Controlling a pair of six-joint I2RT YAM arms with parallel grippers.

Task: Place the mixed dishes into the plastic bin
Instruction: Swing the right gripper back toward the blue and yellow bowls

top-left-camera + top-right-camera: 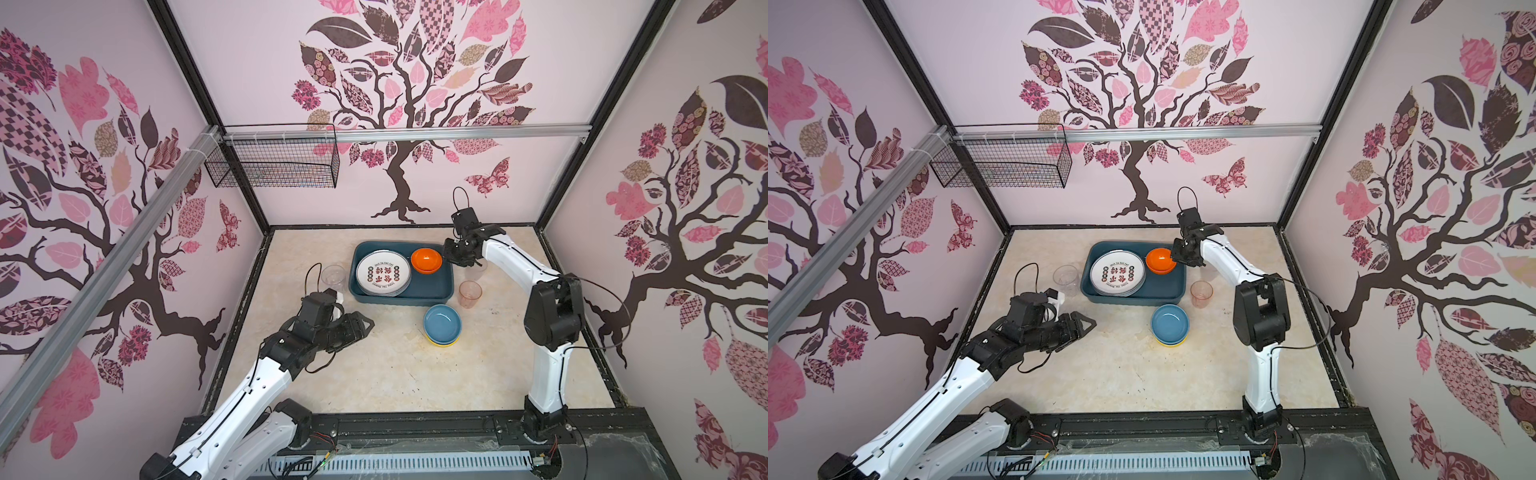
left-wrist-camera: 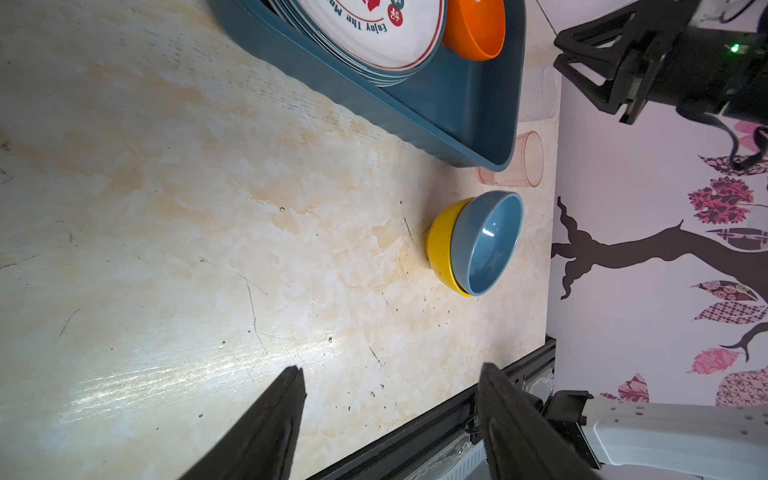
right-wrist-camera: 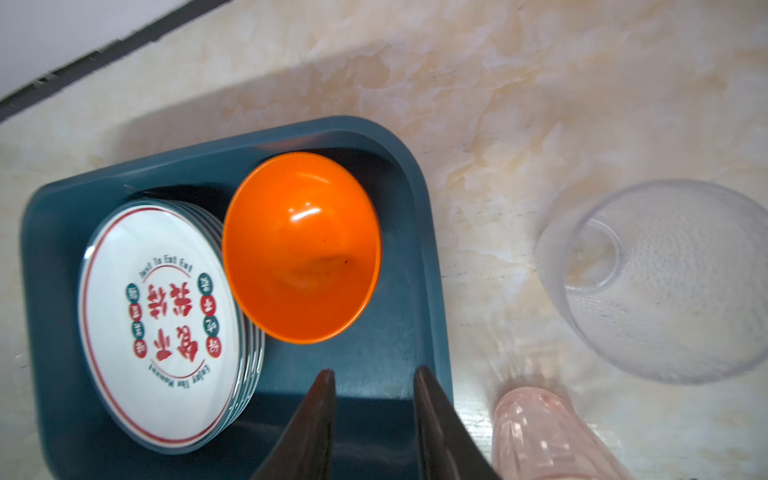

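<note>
Right gripper (image 3: 374,370): jaws parted a moderate way with nothing between them. It touches no dish. In both top views it hangs over the right-hand wall of the plastic bin (image 1: 399,297), close to the bin's far right corner.

The orange bowl (image 3: 301,249) lies just beyond the fingertips. It sits inside the bin, tilted, with its rim leaning on the stack of plates (image 3: 162,324). That stack of white plates printed with red characters fills the left part of the bin.

Left gripper (image 2: 390,368): jaws spread wide and empty, held above bare desk (image 1: 374,374) near the left edge. It is well apart from the bin's near wall.

The bin stands toward the far edge of the desk, about midway across.

Dishes outside the bin:
- A clear cup (image 1: 333,276) stands just beside the bin's left wall.
- A second clear cup (image 3: 673,282) is beside the right wall, below the right arm.
- A pinkish cup (image 1: 470,294) stands upright near the bin's near right corner.
- A blue bowl (image 1: 442,324) is nested in a yellow bowl (image 1: 442,343), just in front of that same corner.
</note>
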